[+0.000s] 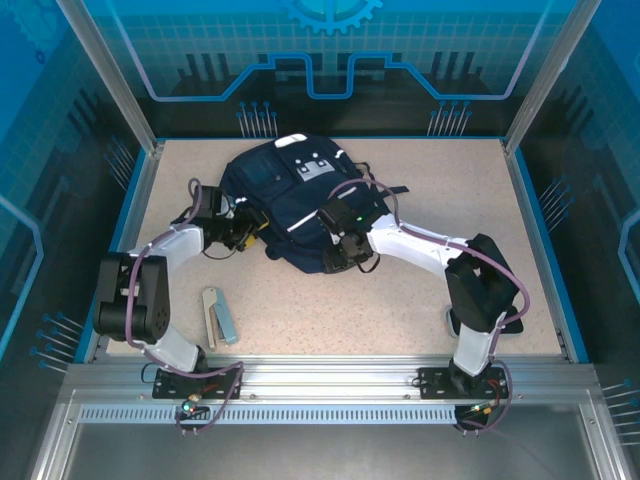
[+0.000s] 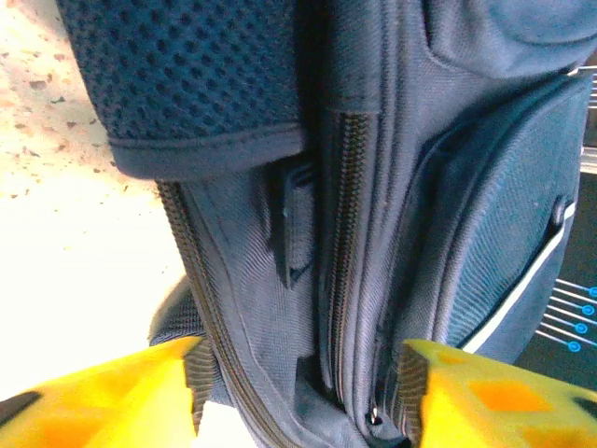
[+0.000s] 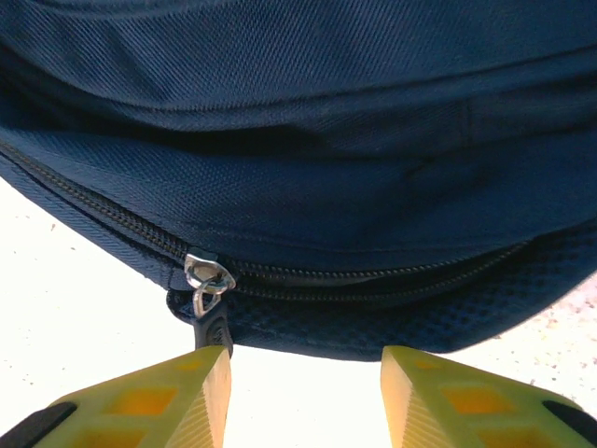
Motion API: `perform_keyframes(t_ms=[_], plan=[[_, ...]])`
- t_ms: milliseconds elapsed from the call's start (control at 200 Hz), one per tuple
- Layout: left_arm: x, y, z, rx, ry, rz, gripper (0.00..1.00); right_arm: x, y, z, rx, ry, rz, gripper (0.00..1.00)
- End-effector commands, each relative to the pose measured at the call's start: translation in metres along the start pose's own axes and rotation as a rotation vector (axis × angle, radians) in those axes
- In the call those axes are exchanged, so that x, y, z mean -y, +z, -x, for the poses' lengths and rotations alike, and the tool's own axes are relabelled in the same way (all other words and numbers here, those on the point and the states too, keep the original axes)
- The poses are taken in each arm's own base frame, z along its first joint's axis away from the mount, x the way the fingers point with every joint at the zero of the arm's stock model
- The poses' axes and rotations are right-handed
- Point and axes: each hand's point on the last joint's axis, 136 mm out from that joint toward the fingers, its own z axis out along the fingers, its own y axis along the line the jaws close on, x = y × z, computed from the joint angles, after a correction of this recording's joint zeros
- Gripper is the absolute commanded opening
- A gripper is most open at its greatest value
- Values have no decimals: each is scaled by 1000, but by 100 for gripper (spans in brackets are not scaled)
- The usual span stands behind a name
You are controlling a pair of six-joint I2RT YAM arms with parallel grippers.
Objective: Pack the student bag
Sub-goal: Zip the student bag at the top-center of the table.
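Yellow left pincer (image 2: 303, 378) and right pincer (image 3: 303, 364), agape, empty, perhaps brushing twill-woven navy student bag (image 1: 290, 195).

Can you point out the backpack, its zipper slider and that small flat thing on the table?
Backpack (image 1: 285, 200): top view, front panel.
Zipper slider (image 3: 207, 272): right wrist view, metal body.
Small flat thing (image 1: 220, 318): top view, its middle.

A robot lab cell: aluminium frame (image 1: 320, 378), blue wall panels (image 1: 330, 50), speckled tabletop (image 1: 330, 310).

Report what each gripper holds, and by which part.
Nothing is held. The left gripper stands open around the zipped edge of the student bag; the right gripper is open, just short of its zipper pull.
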Motion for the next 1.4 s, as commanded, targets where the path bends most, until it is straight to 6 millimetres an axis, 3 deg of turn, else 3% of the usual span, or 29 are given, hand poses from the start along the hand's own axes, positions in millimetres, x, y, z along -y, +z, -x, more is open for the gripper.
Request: perform_keyframes(t_ms=[0, 130, 295, 605, 865, 1040, 1201, 1396], plan=[[0, -19, -6, 36, -12, 12, 65, -20, 1, 4, -6, -27, 72, 45], [-4, -30, -14, 56, -49, 4, 69, -30, -5, 8, 18, -30, 75, 45], [-6, -38, -23, 66, -74, -5, 71, -23, -19, 13, 61, -36, -131, 46], [-10, -37, -32, 54, -96, 3, 74, -26, 10, 2, -23, 71, -184, 45], [-10, -29, -42, 26, -109, 1, 74, -32, 29, -3, -61, 61, -164, 31], [-8, -25, -48, 12, -112, -2, 74, -36, 28, 1, -57, 41, -154, 13], [-6, -19, -58, -10, -119, -15, 75, -65, 20, 6, -40, 6, 11, 2], [2, 0, -76, -64, -143, -85, 73, -116, 1, 19, -9, -9, 291, 0]])
